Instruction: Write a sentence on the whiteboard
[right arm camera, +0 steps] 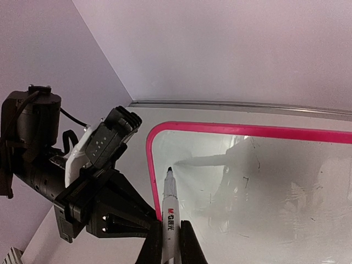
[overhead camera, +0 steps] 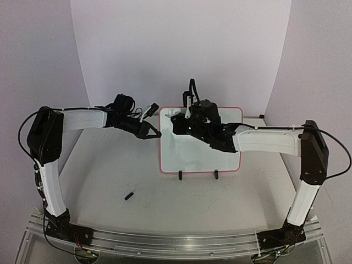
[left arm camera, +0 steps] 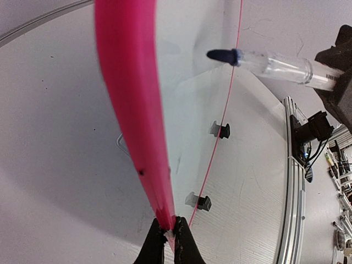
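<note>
The top camera looks down from behind; wrist cameras (close-up) look past left claw point(left arm camera: 170, 230) and right claw point(right arm camera: 170, 234) onto the shared whiteboard point(overhead camera: 193, 157).

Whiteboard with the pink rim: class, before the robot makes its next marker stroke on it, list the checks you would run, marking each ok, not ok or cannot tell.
1. Cap off: the white-barrelled marker shows a bare dark blue tip. Ok.
2. Right gripper shut on the marker. Ok.
3. Left gripper clamps the left pink rim of the small white whiteboard. Ok.
4. Tip touching the board surface. Cannot tell.
5. Writing area blank apart from faint smudges. Ok.
6. Small dark cap lies on the table, apart from the board. Ok.
</note>
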Action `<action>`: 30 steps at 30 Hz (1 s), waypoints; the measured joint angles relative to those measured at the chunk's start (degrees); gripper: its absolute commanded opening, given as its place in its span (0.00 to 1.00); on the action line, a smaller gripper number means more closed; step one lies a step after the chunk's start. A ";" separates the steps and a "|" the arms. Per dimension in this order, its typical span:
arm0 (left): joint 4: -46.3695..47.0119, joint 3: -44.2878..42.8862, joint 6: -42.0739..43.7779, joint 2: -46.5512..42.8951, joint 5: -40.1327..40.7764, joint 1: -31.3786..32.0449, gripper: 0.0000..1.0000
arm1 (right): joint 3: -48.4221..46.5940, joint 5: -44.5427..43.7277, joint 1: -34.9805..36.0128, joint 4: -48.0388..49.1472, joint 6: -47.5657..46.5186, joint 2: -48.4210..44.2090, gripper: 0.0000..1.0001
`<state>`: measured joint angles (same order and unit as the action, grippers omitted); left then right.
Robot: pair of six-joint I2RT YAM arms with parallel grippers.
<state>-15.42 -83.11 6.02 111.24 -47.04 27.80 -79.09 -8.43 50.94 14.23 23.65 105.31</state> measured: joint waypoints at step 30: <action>-0.17 0.00 0.07 -0.31 1.62 0.48 0.00 | 3.39 -8.07 0.74 1.30 -0.35 -2.00 0.00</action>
<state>-15.59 -83.11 6.09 110.93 -45.43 28.28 -75.70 -16.49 51.68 15.53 23.30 103.32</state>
